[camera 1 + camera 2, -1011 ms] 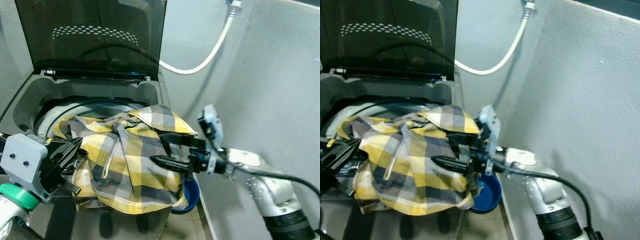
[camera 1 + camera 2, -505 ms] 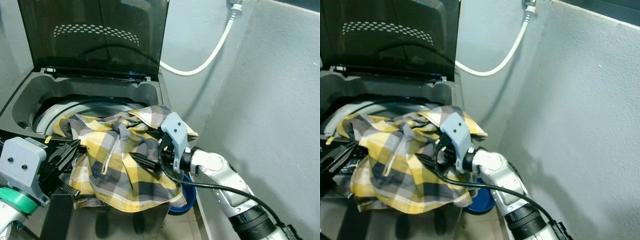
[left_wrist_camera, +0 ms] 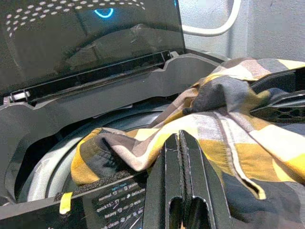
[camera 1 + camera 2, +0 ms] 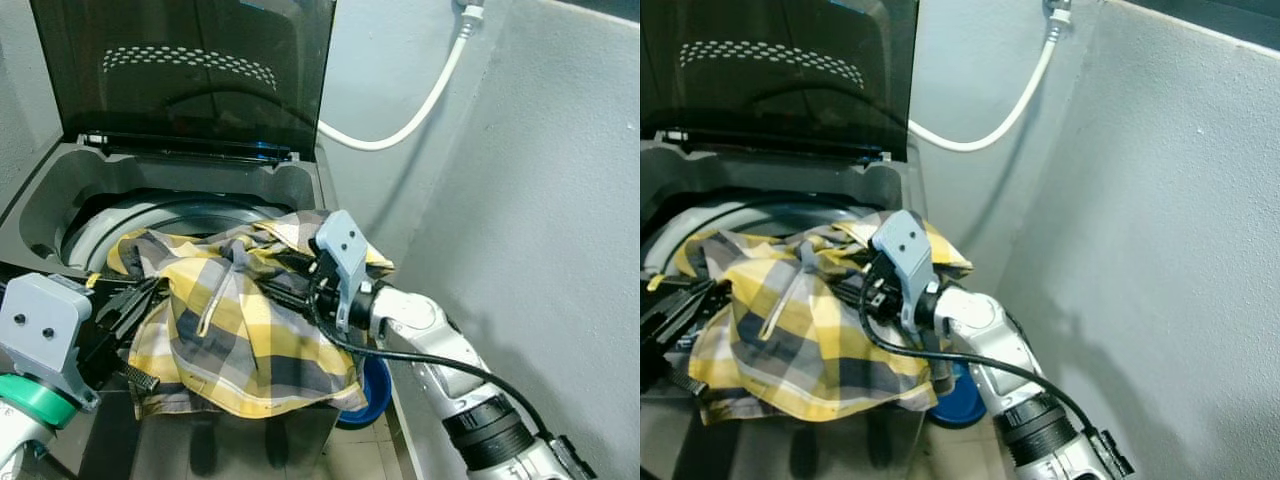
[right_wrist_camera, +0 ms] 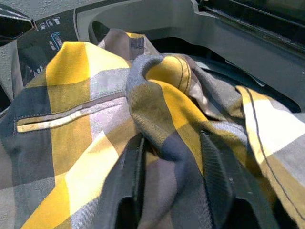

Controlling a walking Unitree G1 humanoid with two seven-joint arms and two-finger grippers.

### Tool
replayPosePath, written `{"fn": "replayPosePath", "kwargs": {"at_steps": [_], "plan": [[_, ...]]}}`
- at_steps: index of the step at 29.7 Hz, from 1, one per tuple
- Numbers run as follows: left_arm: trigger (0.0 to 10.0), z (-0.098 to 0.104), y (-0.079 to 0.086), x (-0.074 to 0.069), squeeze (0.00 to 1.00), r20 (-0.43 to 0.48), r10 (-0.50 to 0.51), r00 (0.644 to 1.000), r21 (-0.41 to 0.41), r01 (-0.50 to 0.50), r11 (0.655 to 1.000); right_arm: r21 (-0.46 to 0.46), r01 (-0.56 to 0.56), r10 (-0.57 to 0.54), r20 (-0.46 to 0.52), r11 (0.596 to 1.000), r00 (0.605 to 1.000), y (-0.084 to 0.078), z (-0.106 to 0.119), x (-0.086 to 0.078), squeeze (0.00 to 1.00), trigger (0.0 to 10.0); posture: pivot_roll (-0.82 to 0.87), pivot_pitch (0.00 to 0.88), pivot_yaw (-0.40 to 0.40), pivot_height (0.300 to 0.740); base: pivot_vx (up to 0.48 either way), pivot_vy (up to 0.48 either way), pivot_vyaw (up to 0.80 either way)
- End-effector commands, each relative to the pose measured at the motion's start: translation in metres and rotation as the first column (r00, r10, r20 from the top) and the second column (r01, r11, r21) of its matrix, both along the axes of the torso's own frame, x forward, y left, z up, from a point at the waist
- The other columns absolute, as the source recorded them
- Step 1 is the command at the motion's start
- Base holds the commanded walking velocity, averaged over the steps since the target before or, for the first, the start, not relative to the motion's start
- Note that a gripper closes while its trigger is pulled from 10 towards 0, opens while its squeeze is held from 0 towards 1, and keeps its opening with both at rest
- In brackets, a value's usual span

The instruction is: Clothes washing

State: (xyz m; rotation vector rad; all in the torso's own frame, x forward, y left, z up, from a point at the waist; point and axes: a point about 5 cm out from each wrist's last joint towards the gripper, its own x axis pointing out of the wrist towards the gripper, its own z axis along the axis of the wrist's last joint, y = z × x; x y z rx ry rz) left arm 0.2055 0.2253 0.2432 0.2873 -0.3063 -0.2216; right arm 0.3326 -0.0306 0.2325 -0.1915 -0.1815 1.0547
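A yellow, grey and white checked shirt point(image 4: 240, 330) lies bunched over the front edge of the open washing machine point(image 4: 60, 195). Part of it sags into the drum opening point(image 4: 150, 215), and the rest hangs down the machine's front. The cloth is crumpled into thick folds, with a stitched placket or pocket edge running across one yellow panel.

The right gripper point(image 5: 176, 176) is at the shirt's right side, above the machine's front right corner. Its two fingers point(image 5: 131, 186) stand apart, with a ridge of cloth humped up between them. Their tips are in among the folds, but they are not closed on the cloth.

The left gripper point(image 3: 181, 179) is at the machine's front left, against the shirt's left edge. Its fingers are pressed together with no gap, and cloth lies just past their tips. Whether any cloth is caught between them cannot be made out.

The machine's dark lid point(image 4: 190, 70) stands upright behind the drum. A white hose point(image 4: 420, 100) runs along the wall behind the machine to its right. A blue bowl-shaped thing point(image 4: 375, 390), half hidden under the shirt's hem and the right arm, sits low beside the machine's right side.
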Motion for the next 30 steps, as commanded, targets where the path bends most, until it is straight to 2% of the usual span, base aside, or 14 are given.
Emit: {"fn": "replayPosePath", "kwargs": {"at_steps": [1, 5, 9, 11, 18, 20, 22, 23, 24, 25, 27, 28, 29, 30], "plan": [[10.0, -0.002, -0.003, 0.000, 0.00, 0.003, -0.012, 1.000, -0.006, 0.012, 1.000, 0.015, -0.010, 0.010, 0.004, 1.000, 1.000, 0.002, 0.004, 0.003, 0.00, 0.0, 0.07, 0.072, -0.094, 0.740, 0.000, 0.000, 0.00], [10.0, -0.003, -0.004, 0.001, 0.00, 0.002, -0.013, 1.000, -0.008, 0.013, 1.000, 0.023, -0.031, 0.031, -0.001, 0.999, 1.000, 0.012, 0.006, 0.006, 0.00, 0.0, 0.07, 0.071, -0.096, 0.740, 0.000, 0.000, 0.00], [10.0, -0.003, -0.006, 0.001, 0.00, 0.004, -0.012, 1.000, -0.014, 0.012, 1.000, 0.030, -0.092, 0.091, 0.027, 0.995, 0.995, 0.047, 0.024, 0.014, 0.00, 0.0, 0.07, 0.074, -0.105, 0.740, 0.000, 0.000, 0.00], [10.0, -0.004, -0.006, 0.001, 0.00, 0.005, -0.011, 1.000, -0.014, 0.011, 1.000, 0.031, -0.100, 0.099, 0.035, 0.994, 0.994, 0.053, 0.028, 0.014, 0.00, 0.0, 0.07, 0.075, -0.108, 0.740, 0.000, 0.000, 0.00], [10.0, -0.004, -0.006, -0.001, 0.00, 0.006, -0.001, 1.000, -0.015, 0.001, 1.000, 0.146, -0.173, 0.159, 0.099, 0.974, 0.982, 0.091, 0.077, 0.008, 0.00, 0.0, 0.08, 0.075, -0.114, 0.740, 0.000, 0.000, 0.00], [10.0, -0.004, -0.006, -0.001, 0.00, 0.006, 0.002, 1.000, -0.015, -0.002, 1.000, 0.373, -0.165, 0.134, 0.110, 0.913, 0.985, 0.099, 0.125, 0.004, 0.00, 0.0, 0.08, 0.073, -0.115, 0.740, 0.000, 0.000, 0.00], [10.0, -0.004, -0.006, -0.001, 0.00, 0.006, 0.002, 1.000, -0.015, -0.002, 1.000, 0.373, -0.165, 0.134, 0.110, 0.913, 0.985, 0.099, 0.125, 0.004, 0.00, 0.0, 0.08, 0.073, -0.115, 0.740, 0.000, 0.000, 0.00], [10.0, -0.004, -0.006, -0.001, 0.00, 0.006, 0.003, 1.000, -0.015, -0.003, 1.000, 0.542, -0.138, 0.114, 0.078, 0.829, 0.990, 0.095, 0.153, 0.004, 0.00, 0.0, 0.09, 0.072, -0.114, 0.740, 0.000, 0.000, 0.00], [10.0, -0.004, -0.006, -0.001, 0.00, 0.006, 0.003, 1.000, -0.015, -0.003, 1.000, 0.542, -0.138, 0.114, 0.078, 0.829, 0.990, 0.095, 0.153, 0.004, 0.00, 0.0, 0.09, 0.072, -0.114, 0.740, 0.000, 0.000, 0.00], [10.0, -0.004, -0.006, -0.001, 0.00, 0.007, 0.003, 1.000, -0.014, -0.003, 1.000, 0.643, -0.116, 0.110, 0.049, 0.757, 0.993, 0.092, 0.169, 0.004, 0.00, 0.0, 0.09, 0.072, -0.114, 0.740, 0.000, 0.000, 0.00], [10.0, -0.004, -0.006, 0.000, 0.00, 0.007, 0.002, 1.000, -0.013, -0.002, 1.000, 0.647, -0.087, 0.082, 0.039, 0.758, 0.996, 0.090, 0.174, 0.007, 0.00, 0.0, 0.09, 0.071, -0.113, 0.740, 0.000, 0.000, 0.00], [10.0, -0.004, -0.006, 0.000, 0.00, 0.007, 0.001, 1.000, -0.011, -0.001, 1.000, 0.544, -0.093, 0.059, 0.080, 0.834, 0.995, 0.092, 0.164, 0.010, 0.00, 10.0, 0.09, 0.070, -0.110, 0.740, 0.000, 0.000, 0.00], [10.0, -0.004, -0.006, 0.000, 0.00, 0.007, 0.001, 1.000, -0.011, -0.001, 1.000, 0.544, -0.093, 0.059, 0.080, 0.834, 0.995, 0.092, 0.164, 0.010, 0.00, 10.0, 0.09, 0.070, -0.110, 0.740, 0.000, 0.000, 0.00], [10.0, -0.004, -0.006, 0.001, 0.00, 0.007, 0.000, 1.000, -0.009, 0.000, 1.000, 0.434, -0.104, 0.057, 0.121, 0.895, 0.991, 0.093, 0.151, 0.014, 0.00, 10.0, 0.09, 0.070, -0.110, 0.740, 0.000, 0.000, 0.00]]}}
